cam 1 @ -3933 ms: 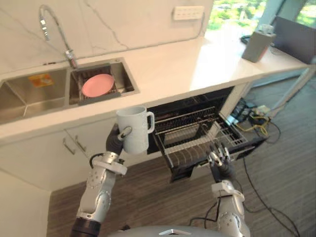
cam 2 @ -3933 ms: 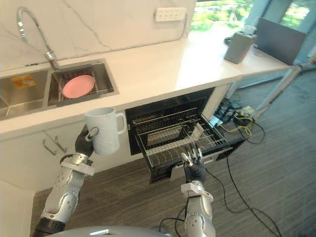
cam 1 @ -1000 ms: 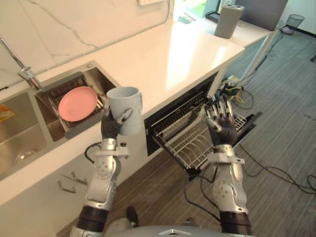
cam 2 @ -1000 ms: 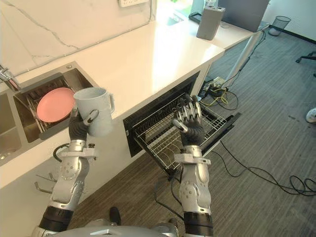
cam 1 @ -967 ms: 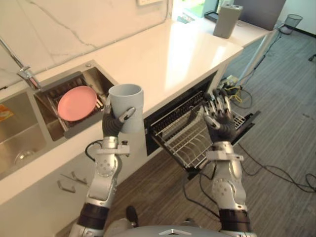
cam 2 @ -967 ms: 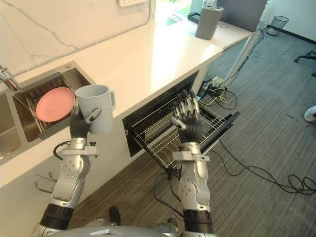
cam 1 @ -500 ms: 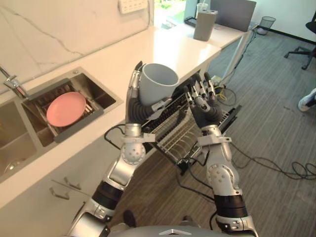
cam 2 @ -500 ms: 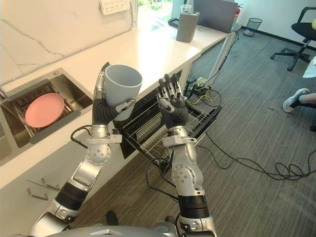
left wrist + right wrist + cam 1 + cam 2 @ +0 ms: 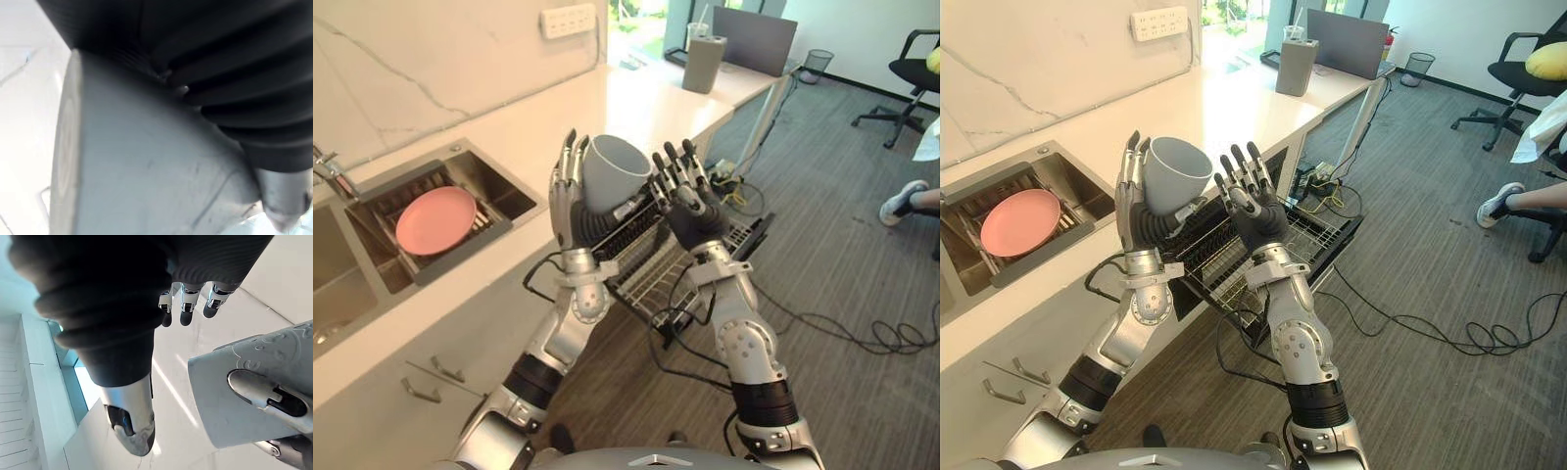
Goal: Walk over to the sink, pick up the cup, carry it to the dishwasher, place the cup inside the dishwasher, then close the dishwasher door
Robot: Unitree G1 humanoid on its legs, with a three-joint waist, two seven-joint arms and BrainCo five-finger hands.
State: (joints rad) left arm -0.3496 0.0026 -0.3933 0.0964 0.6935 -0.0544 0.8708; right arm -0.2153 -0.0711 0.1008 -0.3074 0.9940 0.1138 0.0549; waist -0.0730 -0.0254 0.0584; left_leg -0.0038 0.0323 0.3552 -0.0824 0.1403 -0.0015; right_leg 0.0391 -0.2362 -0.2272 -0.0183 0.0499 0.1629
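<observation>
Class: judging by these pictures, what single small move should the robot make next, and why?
Probably close the right hand on the cup's handle. The left hand pinches the cup, held high and tilted, while the pulled-out rack lies below. The right hand is open beside the cup, holding nothing.

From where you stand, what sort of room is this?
Probably a kitchenette in an office: a steel sink holding a pink plate, a pulled-out dishwasher rack under the white counter, and an office chair farther back.
</observation>
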